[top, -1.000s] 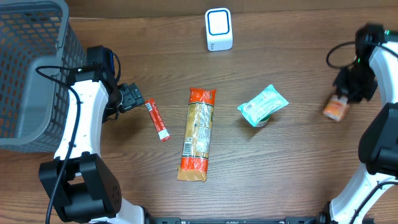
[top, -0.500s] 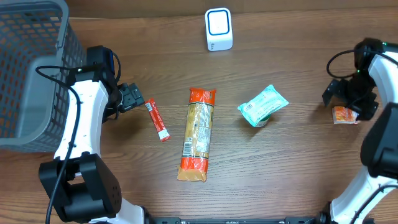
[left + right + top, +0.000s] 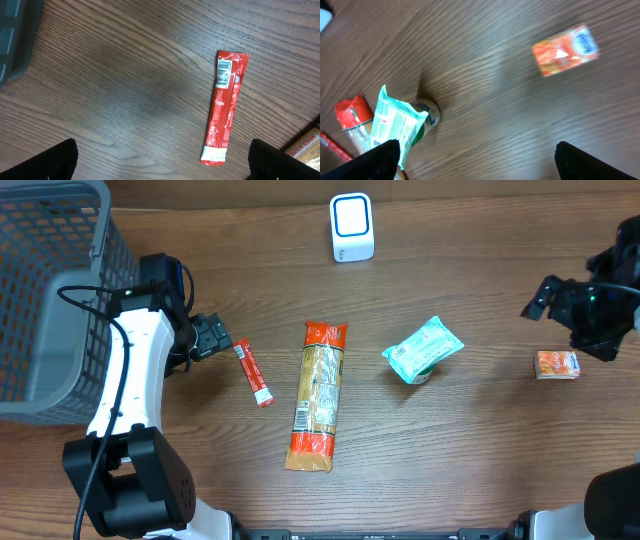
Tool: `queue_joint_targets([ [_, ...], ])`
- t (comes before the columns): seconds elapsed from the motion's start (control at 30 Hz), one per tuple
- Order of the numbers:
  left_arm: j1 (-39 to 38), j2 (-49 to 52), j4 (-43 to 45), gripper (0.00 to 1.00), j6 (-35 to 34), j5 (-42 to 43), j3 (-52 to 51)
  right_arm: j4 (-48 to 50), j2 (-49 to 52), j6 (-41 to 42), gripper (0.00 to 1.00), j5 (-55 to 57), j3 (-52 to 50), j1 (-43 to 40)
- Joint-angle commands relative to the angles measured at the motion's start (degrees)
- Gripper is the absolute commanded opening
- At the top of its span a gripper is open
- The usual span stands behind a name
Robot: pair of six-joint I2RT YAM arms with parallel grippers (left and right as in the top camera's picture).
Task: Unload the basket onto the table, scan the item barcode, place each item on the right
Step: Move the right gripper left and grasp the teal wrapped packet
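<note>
Carton [image 3: 557,364], orange and blurred, perhaps a juice box, lies flat on the worktop [image 3: 450,460] near the spread, empty right pincer [image 3: 477,150]; the left pincer [image 3: 162,155], also spread, hovers by a red sachet [image 3: 224,107].

Four packets [image 3: 253,373] [image 3: 318,397] [image 3: 423,350] [image 3: 557,364], one scanner [image 3: 352,228], one basket [image 3: 40,330]

We're seeing a matt wood-grain table [image 3: 125,100], a glossy red foil-like sachet [image 3: 224,107], a grey plastic mesh basket [image 3: 40,290], an orange printed carton [image 3: 565,50], and a smooth white plastic scanner [image 3: 352,227].
</note>
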Motion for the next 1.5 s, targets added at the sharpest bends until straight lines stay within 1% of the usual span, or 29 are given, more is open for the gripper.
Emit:
queue_joint_targets([
  [0.0, 0.0, -0.6, 0.1, 1.00, 0.5, -0.3, 0.6, 2.5, 0.7, -1.6, 1.00, -3.8, -5.3, 1.1],
  [0.2, 0.0, -0.6, 0.1, 1.00, 0.5, -0.3, 0.6, 11.4, 0.7, -1.6, 1.00, -8.6, -16.9, 3.1],
  [0.37, 0.0, -0.6, 0.1, 1.00, 0.5, -0.3, 0.6, 16.5, 0.7, -1.8, 1.00, -11.6, -22.8, 3.7],
  [0.5, 0.0, -0.6, 0.1, 1.00, 0.5, -0.3, 0.6, 18.3, 0.7, -7.8, 1.00, -18.6, -24.5, 3.7],
  [0.6, 0.0, -0.6, 0.1, 1.00, 0.5, -0.3, 0.6, 19.0, 0.7, -12.0, 1.00, -28.0, -24.5, 3.7],
  [0.63, 0.0, -0.6, 0.1, 1.00, 0.5, -0.3, 0.6, 19.6, 0.7, -12.1, 1.00, -30.1, -24.7, 3.7],
  [0.73, 0.0, -0.6, 0.1, 1.00, 0.5, -0.3, 0.6, 22.8, 0.8, -11.9, 0.99, -33.8, -25.9, 4.4],
  [0.83, 0.0, -0.6, 0.1, 0.99, 0.5, -0.3, 0.6, 28.1, 0.8, -11.0, 0.98, -33.7, -28.1, 5.6],
  [1.0, 0.0, -0.6, 0.1, 1.00, 0.5, -0.3, 0.6, 39.8, 0.9, -5.3, 0.98, -33.7, -33.0, 6.1],
  [1.17, 0.0, -0.6, 0.1, 1.00, 0.5, -0.3, 0.6, 47.9, 1.1, -1.3, 0.98, -34.3, -37.1, 6.1],
  [1.27, 0.0, -0.6, 0.0, 1.00, 0.5, -0.3, 0.6, 51.8, 1.2, -1.3, 0.95, -37.0, -38.9, 6.1],
  [1.37, 0.0, -0.6, 0.1, 1.00, 0.5, -0.3, 0.6, 53.2, 1.3, -1.3, 0.90, -38.3, -39.3, 6.1],
  [1.43, 0.0, -0.6, 0.1, 1.00, 0.5, -0.3, 0.6, 53.8, 1.3, -1.3, 0.85, -38.5, -39.3, 6.1],
  [1.47, 0.0, -0.6, 0.1, 1.00, 0.5, -0.3, 0.6, 54.0, 1.3, -1.3, 0.80, -38.5, -39.3, 6.1],
])
